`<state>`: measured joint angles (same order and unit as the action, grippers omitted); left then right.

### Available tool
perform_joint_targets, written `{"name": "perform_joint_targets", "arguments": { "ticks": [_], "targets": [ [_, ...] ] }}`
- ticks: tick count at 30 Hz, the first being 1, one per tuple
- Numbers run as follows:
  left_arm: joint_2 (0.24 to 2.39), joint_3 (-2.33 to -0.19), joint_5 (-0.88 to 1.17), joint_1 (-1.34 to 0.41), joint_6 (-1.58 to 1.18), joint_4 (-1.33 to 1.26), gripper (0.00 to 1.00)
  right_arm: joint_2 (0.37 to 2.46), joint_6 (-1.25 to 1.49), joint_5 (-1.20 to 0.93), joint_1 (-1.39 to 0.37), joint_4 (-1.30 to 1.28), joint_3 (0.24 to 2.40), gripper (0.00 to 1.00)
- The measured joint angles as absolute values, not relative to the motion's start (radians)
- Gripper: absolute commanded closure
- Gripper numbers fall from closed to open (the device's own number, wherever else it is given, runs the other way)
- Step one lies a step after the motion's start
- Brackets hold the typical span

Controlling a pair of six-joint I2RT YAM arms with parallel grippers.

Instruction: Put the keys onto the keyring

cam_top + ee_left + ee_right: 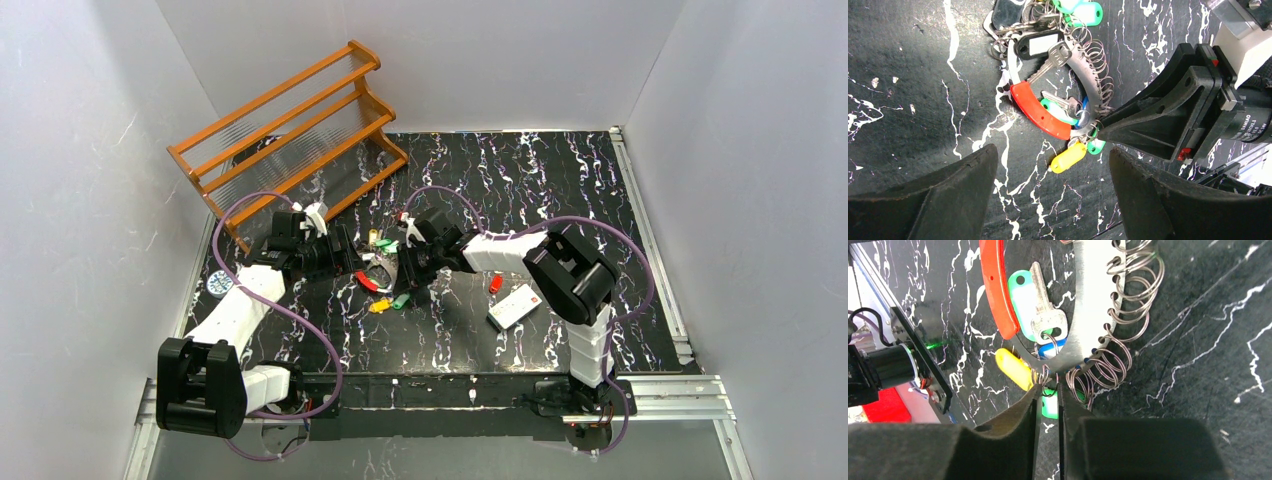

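Keyring (1093,300) on blk marbled table (560,180), white walls (500,60), wood rack (375,100)

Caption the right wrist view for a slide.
Right gripper, fingers nearly together, at a small split ring beside the yellow tag, by the silver keyring.

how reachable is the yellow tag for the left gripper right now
Probably yes: the left gripper is open, facing the yellow tag with only table between, though the right gripper crowds it.

One wooden rack (262,98), one white box (514,306), one keyring (1090,305), two arms (235,312)
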<state>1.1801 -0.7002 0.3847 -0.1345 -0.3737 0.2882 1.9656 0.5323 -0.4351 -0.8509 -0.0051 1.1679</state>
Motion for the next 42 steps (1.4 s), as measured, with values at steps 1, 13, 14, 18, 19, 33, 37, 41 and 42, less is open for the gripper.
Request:
{"name": "perform_joint_targets", "arguments": {
  "ticks": [1, 13, 14, 18, 19, 33, 37, 41, 42],
  "targets": [
    [1.180, -0.700, 0.385, -0.134, -0.374, 0.288, 0.20, 1.970, 0.532, -0.431, -0.851, 0.001, 1.171, 0.85],
    [1.169, -0.700, 0.385, -0.134, -0.373, 0.288, 0.20, 1.950, 0.376, -0.350, -0.851, -0.026, 1.183, 0.99],
    [1.165, -0.700, 0.385, -0.134, -0.371, 0.288, 0.20, 1.936, 0.352, -0.339, -0.851, -0.038, 1.183, 0.99],
    [1.143, -0.700, 0.406, -0.134, -0.367, 0.281, 0.20, 1.860, 0.261, -0.312, -0.851, -0.079, 1.183, 0.99],
    [1.135, -0.700, 0.416, -0.134, -0.366, 0.277, 0.20, 1.835, 0.237, -0.307, -0.851, -0.088, 1.183, 0.99],
    [1.040, -0.690, 0.682, -0.134, -0.359, -0.005, 0.23, 1.587, -0.079, -0.296, -0.851, -0.041, 1.103, 0.99],
    [1.035, -0.620, 0.805, -0.135, -0.374, -0.197, 0.25, 1.535, -0.125, -0.328, -0.851, 0.006, 1.051, 0.99],
    [1.003, -0.531, 0.880, -0.160, -0.370, -0.349, 0.25, 1.511, -0.160, -0.373, -0.851, 0.036, 1.021, 0.99],
    [0.984, -0.515, 0.889, -0.180, -0.348, -0.374, 0.25, 1.507, -0.166, -0.382, -0.851, 0.039, 1.016, 0.99]
  ]
}}
